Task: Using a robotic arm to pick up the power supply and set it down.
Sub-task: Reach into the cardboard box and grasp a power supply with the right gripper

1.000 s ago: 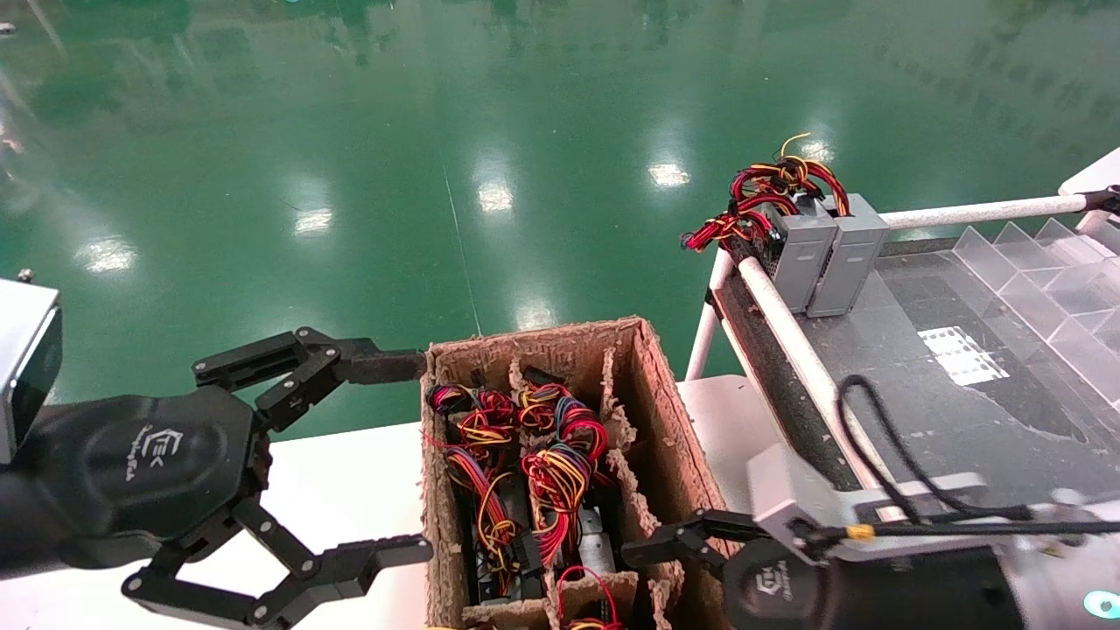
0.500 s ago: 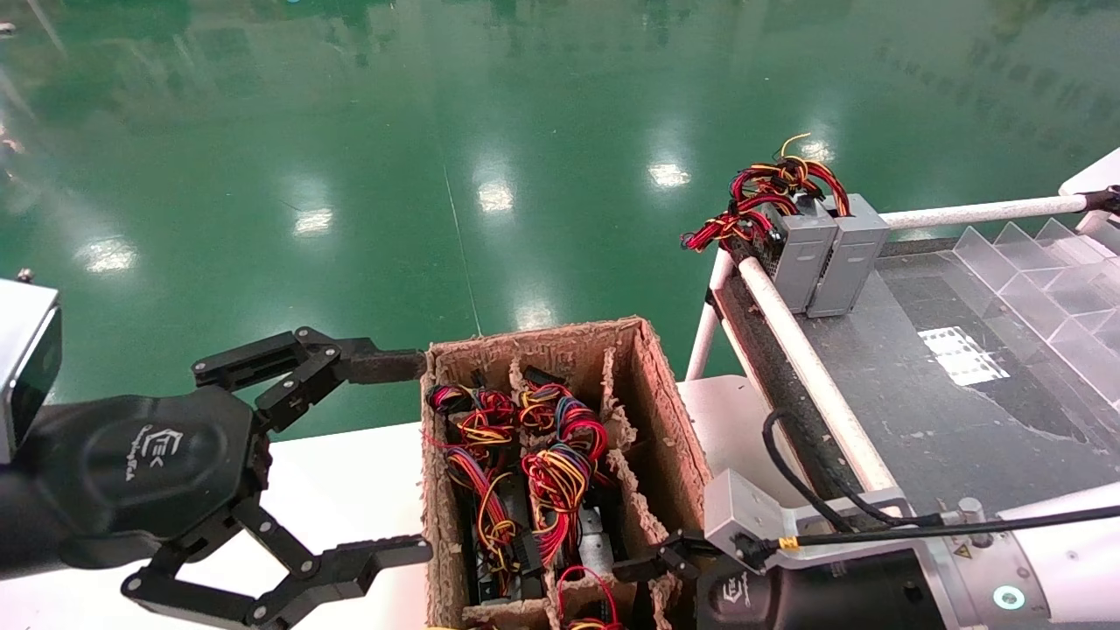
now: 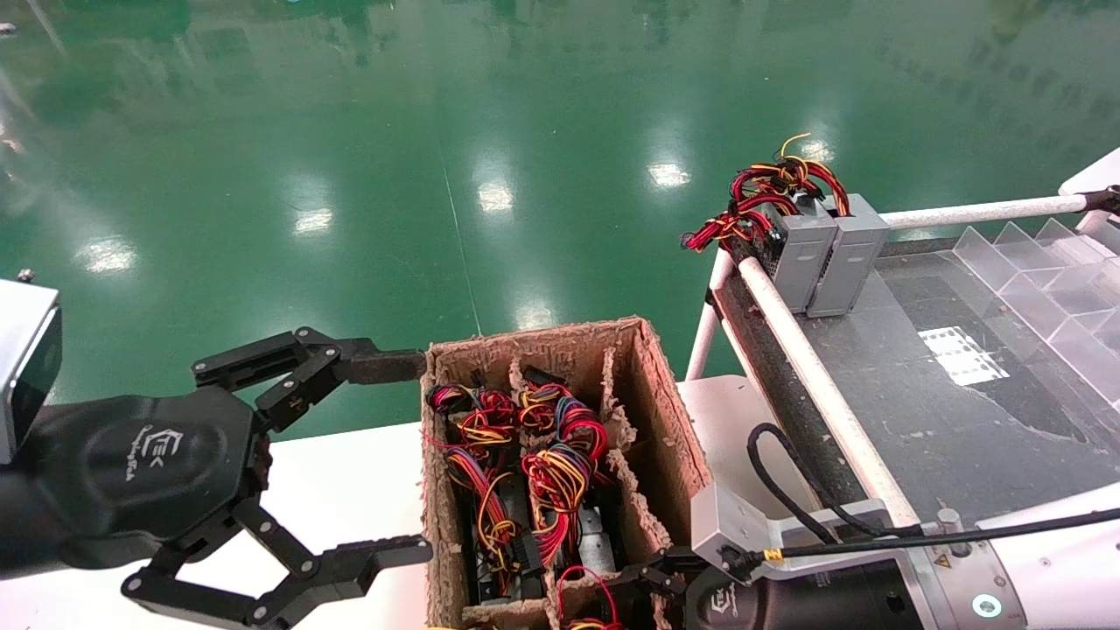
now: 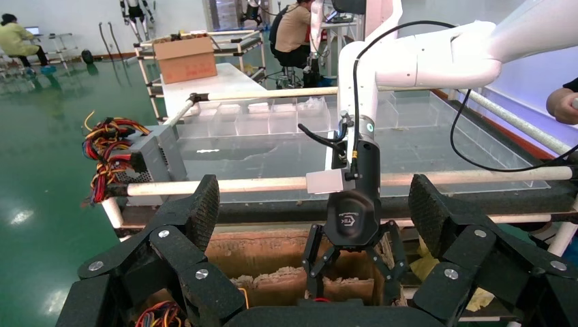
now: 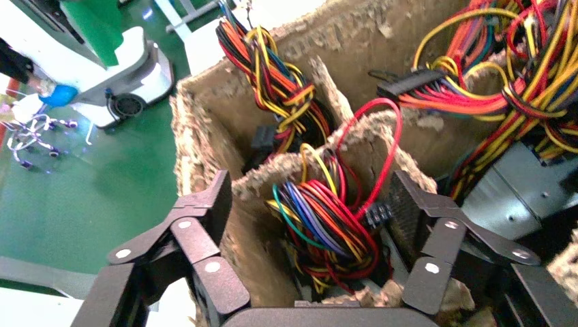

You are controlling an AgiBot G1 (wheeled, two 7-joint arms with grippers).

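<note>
The power supply (image 5: 334, 235) sits in a compartment at the near end of the cardboard box (image 3: 669, 420). Its looped red, yellow, orange, blue and black wires show, but the grey body is mostly hidden. My right gripper (image 5: 310, 211) is open and reaches into the box, with the wire bundle between its fingers. One finger (image 5: 208, 204) stands beyond a cardboard divider from the bundle. In the head view this gripper (image 3: 643, 591) is low at the box's near end. My left gripper (image 3: 422, 457) hangs open against the box's left wall, holding nothing.
Other power supplies with wire loops (image 3: 560, 464) fill some of the box's farther compartments. Two grey boxes with red-black-yellow wires (image 3: 827, 254) stand on the dark belt (image 3: 945, 411) at right, behind a white rail (image 3: 805, 350). Clear plastic dividers (image 3: 1050, 280) lie farther right.
My right gripper has moved down into the near end of the box. The left arm has not moved.
</note>
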